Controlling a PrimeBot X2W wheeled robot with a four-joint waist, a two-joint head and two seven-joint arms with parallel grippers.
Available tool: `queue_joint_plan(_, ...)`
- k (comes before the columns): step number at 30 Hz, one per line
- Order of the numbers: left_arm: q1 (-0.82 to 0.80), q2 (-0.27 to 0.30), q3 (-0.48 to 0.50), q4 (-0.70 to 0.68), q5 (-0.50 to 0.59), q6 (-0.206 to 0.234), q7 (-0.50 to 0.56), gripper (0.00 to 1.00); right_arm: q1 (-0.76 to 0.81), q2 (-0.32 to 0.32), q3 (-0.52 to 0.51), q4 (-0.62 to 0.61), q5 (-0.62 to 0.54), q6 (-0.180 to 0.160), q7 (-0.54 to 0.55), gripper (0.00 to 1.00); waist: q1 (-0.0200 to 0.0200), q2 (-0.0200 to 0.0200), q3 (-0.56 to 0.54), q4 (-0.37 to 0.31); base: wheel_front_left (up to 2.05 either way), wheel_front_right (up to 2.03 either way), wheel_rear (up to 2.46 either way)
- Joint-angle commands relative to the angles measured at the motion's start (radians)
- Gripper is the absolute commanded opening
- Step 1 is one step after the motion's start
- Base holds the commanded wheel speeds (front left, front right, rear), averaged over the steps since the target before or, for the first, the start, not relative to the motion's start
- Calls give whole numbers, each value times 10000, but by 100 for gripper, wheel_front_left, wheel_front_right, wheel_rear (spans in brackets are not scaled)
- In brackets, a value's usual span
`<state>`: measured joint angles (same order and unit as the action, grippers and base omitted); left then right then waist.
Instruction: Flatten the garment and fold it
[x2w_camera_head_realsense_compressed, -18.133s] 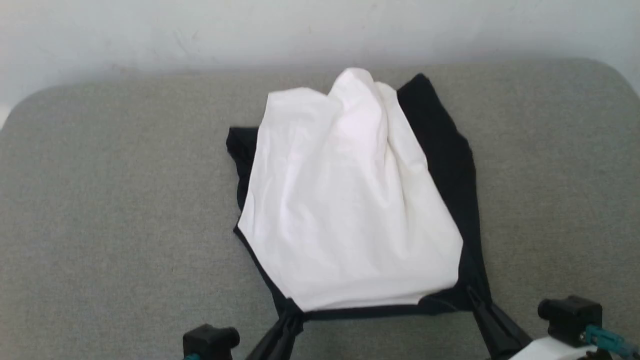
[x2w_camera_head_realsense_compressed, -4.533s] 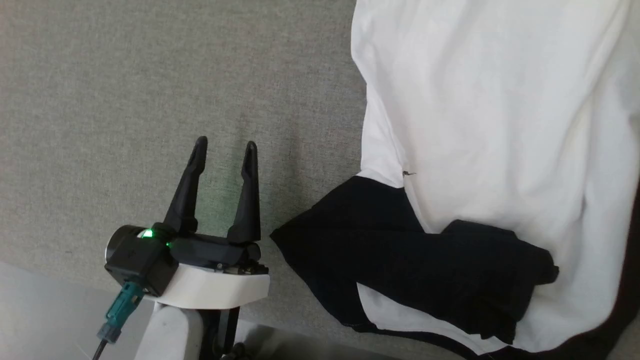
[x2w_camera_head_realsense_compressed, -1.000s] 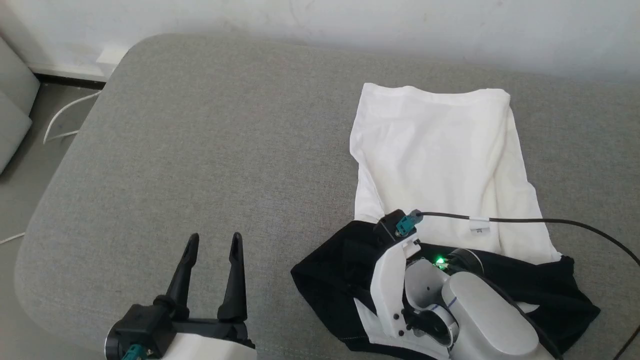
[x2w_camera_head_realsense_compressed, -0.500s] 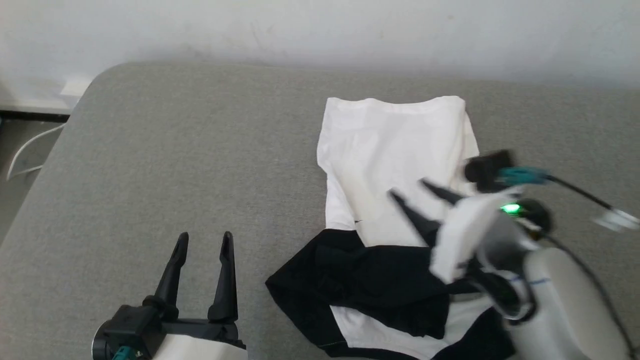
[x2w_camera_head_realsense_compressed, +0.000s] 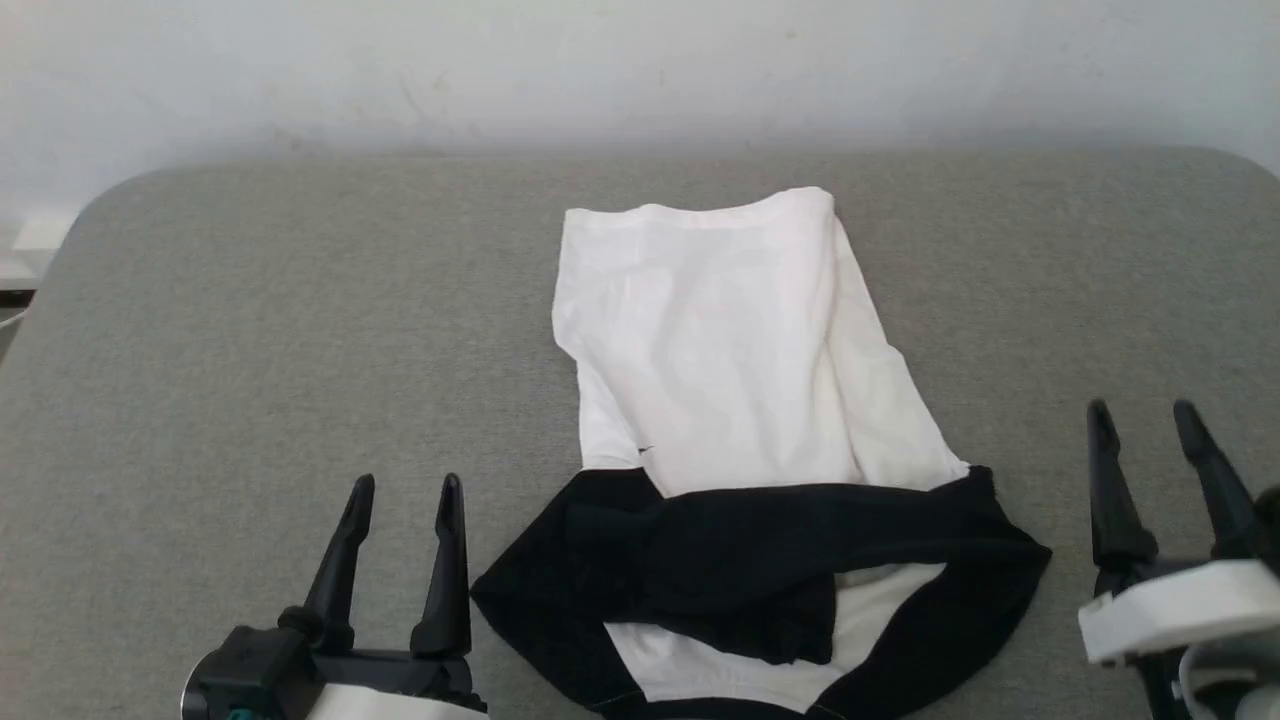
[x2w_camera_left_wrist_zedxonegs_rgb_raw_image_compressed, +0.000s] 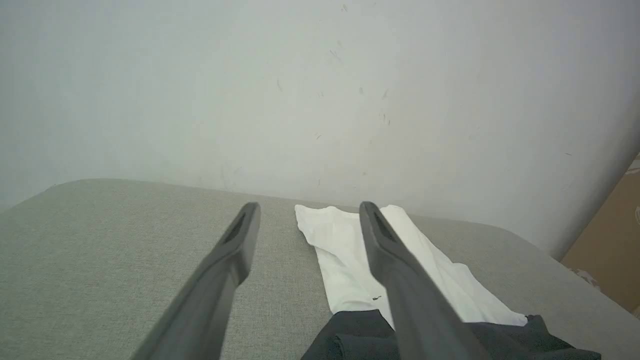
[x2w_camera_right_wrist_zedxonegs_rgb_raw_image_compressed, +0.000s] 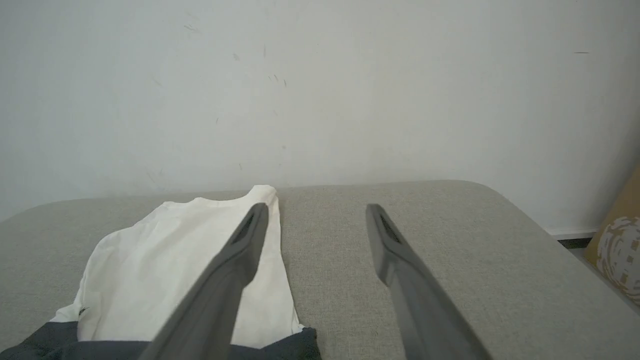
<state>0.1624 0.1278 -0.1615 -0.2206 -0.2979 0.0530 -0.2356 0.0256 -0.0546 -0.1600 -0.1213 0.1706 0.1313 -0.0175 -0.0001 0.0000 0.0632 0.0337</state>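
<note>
The garment (x2w_camera_head_realsense_compressed: 730, 380) lies on the grey cushion (x2w_camera_head_realsense_compressed: 260, 330), its white body folded into a narrow strip running away from me, with black sleeves bunched across its near end (x2w_camera_head_realsense_compressed: 740, 560). My left gripper (x2w_camera_head_realsense_compressed: 405, 485) stands open at the lower left, just left of the black cloth and not touching it. My right gripper (x2w_camera_head_realsense_compressed: 1140, 410) stands open at the lower right, apart from the garment's right edge. The left wrist view shows the garment (x2w_camera_left_wrist_zedxonegs_rgb_raw_image_compressed: 345, 250) behind the open left gripper (x2w_camera_left_wrist_zedxonegs_rgb_raw_image_compressed: 307, 207). In the right wrist view the garment (x2w_camera_right_wrist_zedxonegs_rgb_raw_image_compressed: 165, 250) lies left of the open right gripper (x2w_camera_right_wrist_zedxonegs_rgb_raw_image_compressed: 315, 207).
A pale wall (x2w_camera_head_realsense_compressed: 640, 70) rises right behind the cushion. The cushion's rounded corners show at far left (x2w_camera_head_realsense_compressed: 90, 200) and far right (x2w_camera_head_realsense_compressed: 1230, 165). A brown cardboard box (x2w_camera_right_wrist_zedxonegs_rgb_raw_image_compressed: 620, 245) stands beyond the cushion's right side.
My right gripper has let go of the black cloth, lifted off the garment and drawn back to the lower right, now open. The head view has swung rightward. The left gripper is now open.
</note>
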Motion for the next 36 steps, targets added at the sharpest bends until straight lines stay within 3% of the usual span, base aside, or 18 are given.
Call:
queue_joint_plan(1, 80, 60, 15, 54, 70, -55, -68, 100, 203, 39, -22, 119, 29, -6, -306, 100, 1, 0, 61, -233, 0, 0, 0)
queue_joint_plan(11, -840, 374, 94, 43, 151, -98, 469, 100, 310, 42, 181, 539, 323, -6, -1523, 100, 1, 0, 725, -666, 0, 0, 0)
queue_joint_plan(17, -3667, 1178, -110, 79, 339, -705, 2451, 100, -79, 42, 110, 260, 246, -6, -1706, 100, 1, 0, 1734, -573, 0, 0, 0)
queue_joint_plan(23, -7254, 1735, -379, 1102, 154, -1349, 4543, 100, -630, 42, 70, 135, 197, -6, -1835, 100, 1, 0, 3004, -611, 0, 0, 0)
queue_joint_plan(29, -10018, 1649, -646, 2966, -413, -1597, 5981, 100, -1185, 43, 286, 169, 130, -6, -1984, 100, 1, 0, 4036, -870, 0, 0, 0)
queue_joint_plan(36, -11704, 1641, -844, 4433, -1030, -1707, 7508, 100, -1624, 43, 462, 61, 148, -6, -2171, 100, 1, 0, 4980, -1345, 0, 0, 0)
